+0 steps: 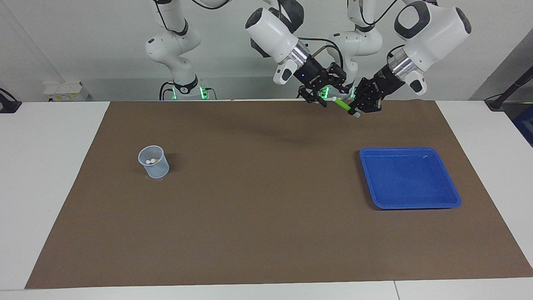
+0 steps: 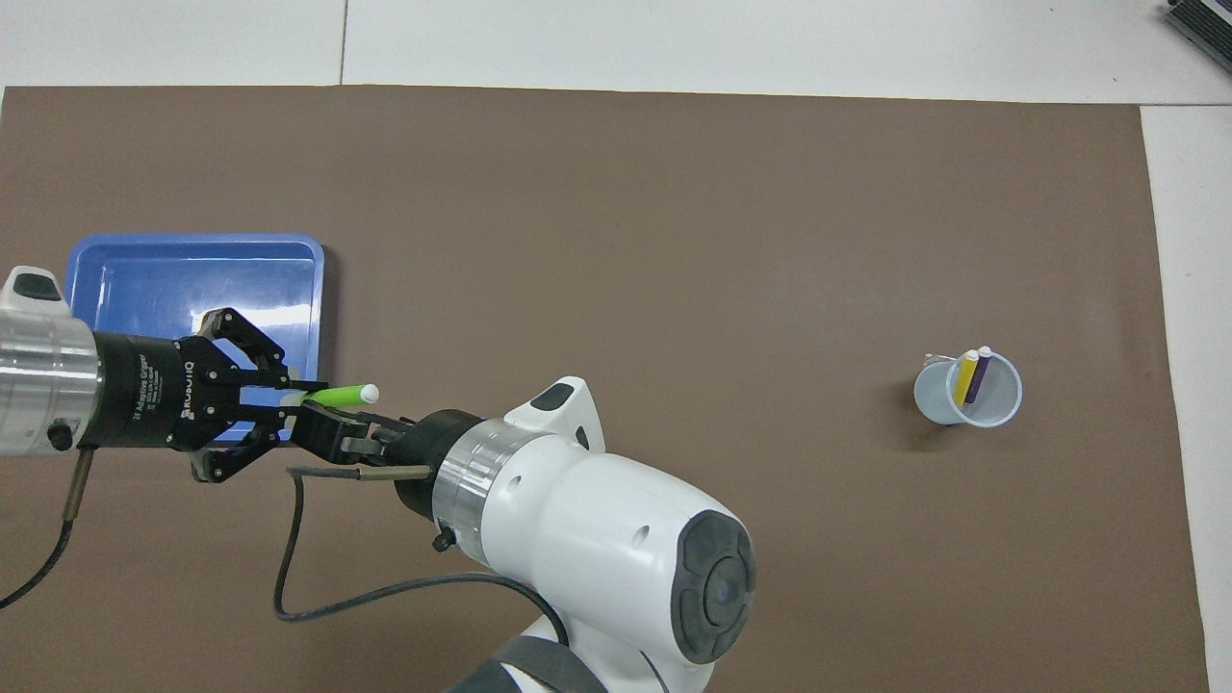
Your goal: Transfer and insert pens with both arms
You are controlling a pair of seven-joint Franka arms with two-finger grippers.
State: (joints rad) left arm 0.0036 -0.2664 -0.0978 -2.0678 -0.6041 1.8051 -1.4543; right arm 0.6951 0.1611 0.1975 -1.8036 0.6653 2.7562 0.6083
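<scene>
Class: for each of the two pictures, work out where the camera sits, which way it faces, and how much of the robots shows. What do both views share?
Facing view: high across the table, looking at the robots; both arms show, left gripper holding the green pen.
Overhead view: above the robots' end, looking steeply down; wrists and right gripper show.
Shared: pen, blue tray, cup, brown mat.

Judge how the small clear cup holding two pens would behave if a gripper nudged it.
The cup looks thin and light, so it would probably slide or tip. The yellow pen and purple pen lean against one side, likely making tipping easier.
</scene>
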